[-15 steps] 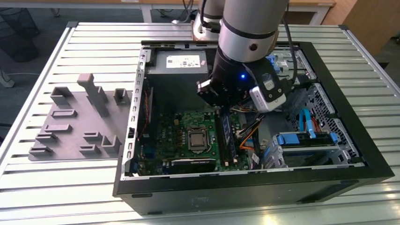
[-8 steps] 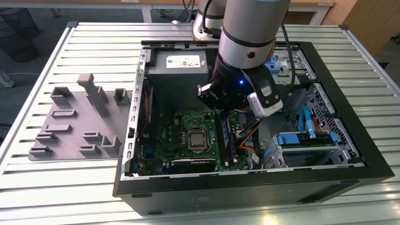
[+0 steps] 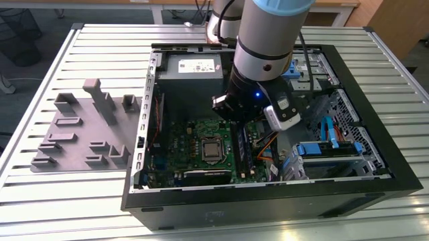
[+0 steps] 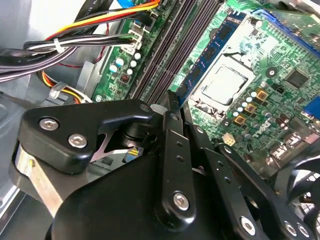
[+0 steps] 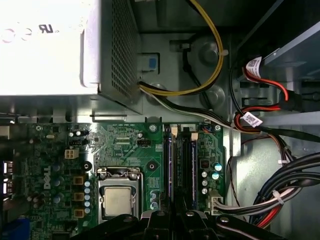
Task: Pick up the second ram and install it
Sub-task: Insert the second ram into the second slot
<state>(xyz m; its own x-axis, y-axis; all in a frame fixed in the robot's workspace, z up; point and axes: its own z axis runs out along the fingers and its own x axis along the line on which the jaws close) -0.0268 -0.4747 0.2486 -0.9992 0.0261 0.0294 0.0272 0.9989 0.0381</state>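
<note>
Green motherboard (image 3: 201, 145), grey holder tray (image 3: 80, 130), black case (image 3: 268, 201).

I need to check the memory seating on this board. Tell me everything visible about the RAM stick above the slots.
The RAM stick is a long, thin blue board with dark chips along its face. It is on edge at the gripper's fingertips, above the board beside the CPU socket, parallel to the empty slot strips. In the first wrist view it runs toward the end effector, just above it; contact can't be judged.

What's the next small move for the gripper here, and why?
Probably a short, slow descent straight down: the gripper hangs just above the black slots beside the CPU socket, with a blue-green ram stick at its fingertips. Whether it holds anything, I can't tell.
</note>
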